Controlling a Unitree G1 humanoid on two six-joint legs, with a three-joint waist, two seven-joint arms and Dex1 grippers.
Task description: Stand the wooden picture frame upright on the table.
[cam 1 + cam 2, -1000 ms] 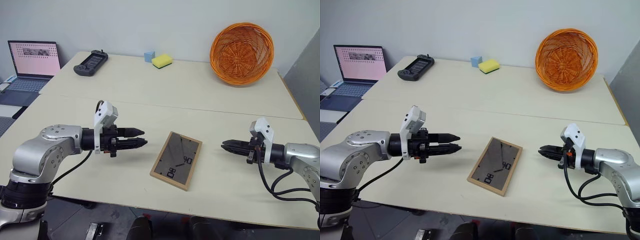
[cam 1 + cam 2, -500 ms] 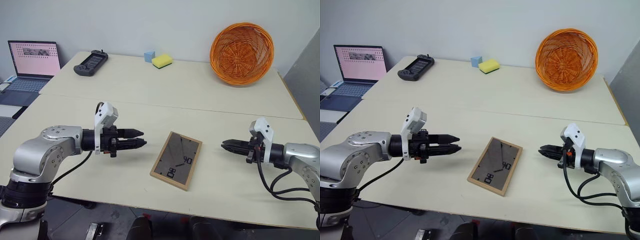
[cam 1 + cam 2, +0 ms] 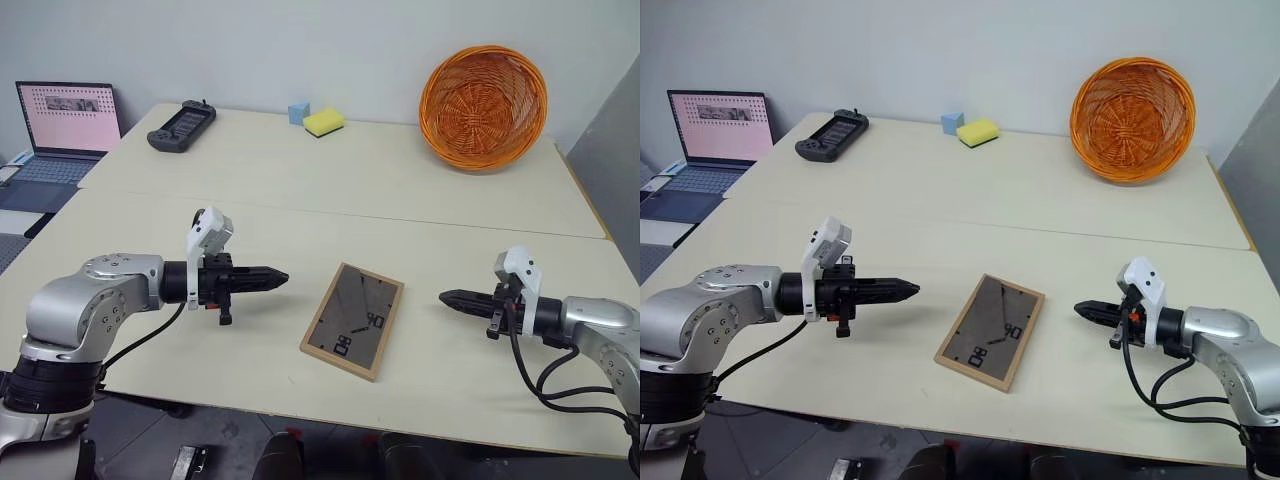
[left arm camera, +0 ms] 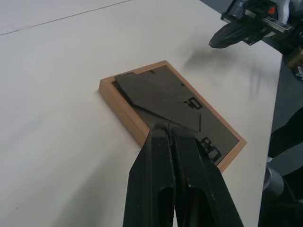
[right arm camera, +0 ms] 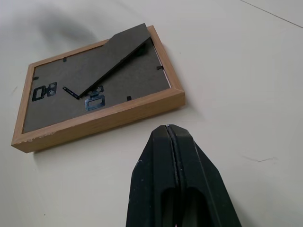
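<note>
Frame (image 3: 352,320) lies flat, face down, dark back panel up, near the front edge of the cream table (image 3: 250,220), between the two grippers and touching neither. Left gripper (image 3: 284,277) hangs off its left side, fingers pressed together, empty; right gripper (image 3: 444,297) off its right side, also closed and empty. Far side of the table: orange basket (image 3: 484,106), yellow sponge (image 3: 324,122), blue block (image 3: 298,113), black controller (image 3: 181,126). Open laptop (image 3: 62,130) on a side surface at far left. Pale wall behind.

A plain pale wall (image 3: 250,45) is standing behind a second cream table (image 3: 330,175). A laptop (image 3: 62,125) is glowing at the left, and dark floor (image 3: 150,440) is showing below.
</note>
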